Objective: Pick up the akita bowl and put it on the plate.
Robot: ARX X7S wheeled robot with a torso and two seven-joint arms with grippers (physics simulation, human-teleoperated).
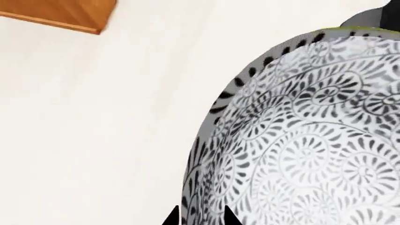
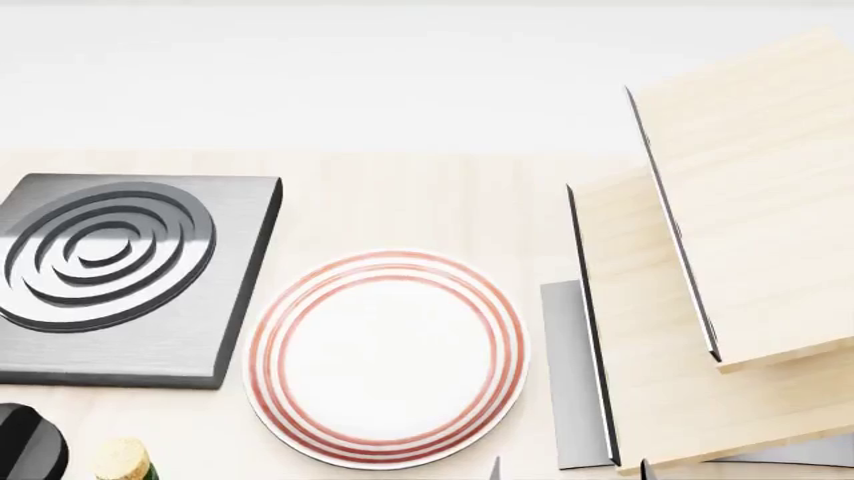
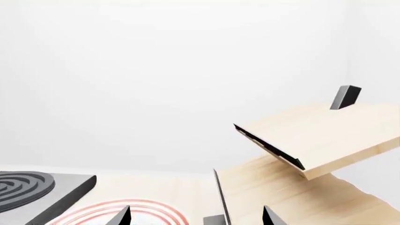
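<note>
The akita bowl (image 1: 300, 140), white with a dense grey-blue floral pattern, fills much of the left wrist view. My left gripper (image 1: 201, 218) is shut on its rim, one dark fingertip (image 1: 172, 218) outside the wall and the other inside. Neither the bowl nor the left gripper shows in the head view. The plate (image 2: 387, 355), white with red rings, lies bare on the counter beside the burner. My right gripper (image 3: 195, 216) is open and holds nothing, just past the plate's near right edge (image 3: 156, 211). Only its fingertips (image 2: 494, 470) show in the head view.
A square dark-grey burner (image 2: 114, 270) sits left of the plate. A tilted light wooden rack (image 2: 721, 300) on a grey bracket (image 2: 574, 380) stands right of it. A black knob (image 2: 27, 445) and a cork-topped thing (image 2: 123, 462) are at the near left. A wooden corner (image 1: 62, 14) shows beyond the bowl.
</note>
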